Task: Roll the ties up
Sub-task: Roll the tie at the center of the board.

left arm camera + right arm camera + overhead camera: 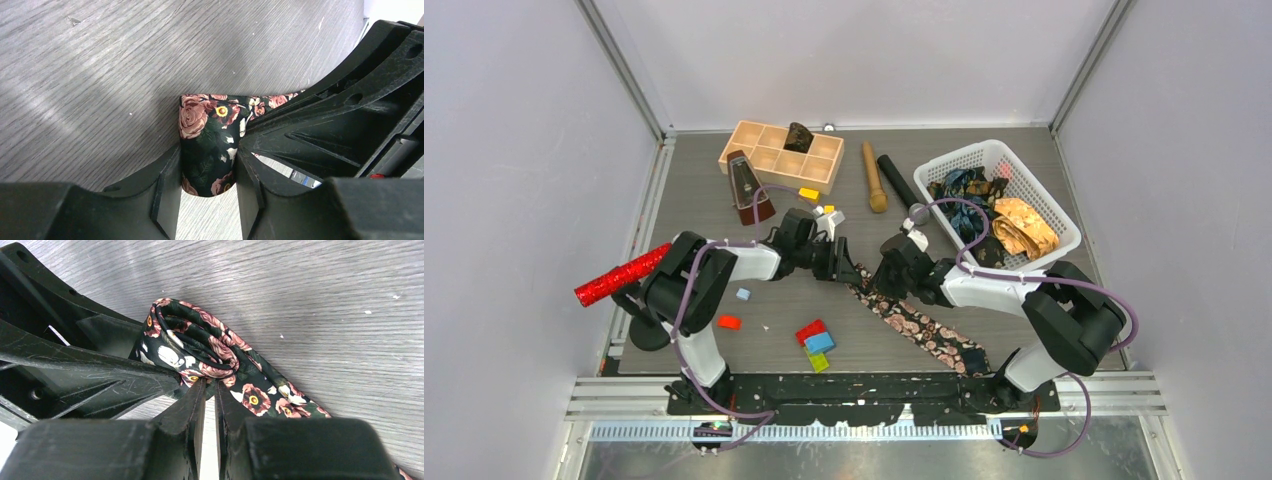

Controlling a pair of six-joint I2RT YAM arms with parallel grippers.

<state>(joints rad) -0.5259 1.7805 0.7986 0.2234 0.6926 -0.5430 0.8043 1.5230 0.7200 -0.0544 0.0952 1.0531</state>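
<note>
Black tie (pixel 921 325) printed with pink roses and small yellow-centred flowers. Lies flat along the grey worktop (pixel 704 190), left of the white basket (pixel 977 152) and nearer the arm bases. Ends in a loose roll (pixel 207 145) standing on edge. Left claw (pixel 207 150) closing on the roll from both sides. Right claw (pixel 210 382) pinched nearly closed on its outer layers. Inside the basket, a blue-teal tie (pixel 964 190) and a golden-orange tie (pixel 1024 228).

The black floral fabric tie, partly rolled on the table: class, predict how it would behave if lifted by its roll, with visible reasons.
Probably floppy: the black floral fabric tie forms soft, uneven coils and its tail lies flat along the grey table. Its roll would likely unwind if released; the layers sit loosely. Probably light, being thin cloth.
</note>
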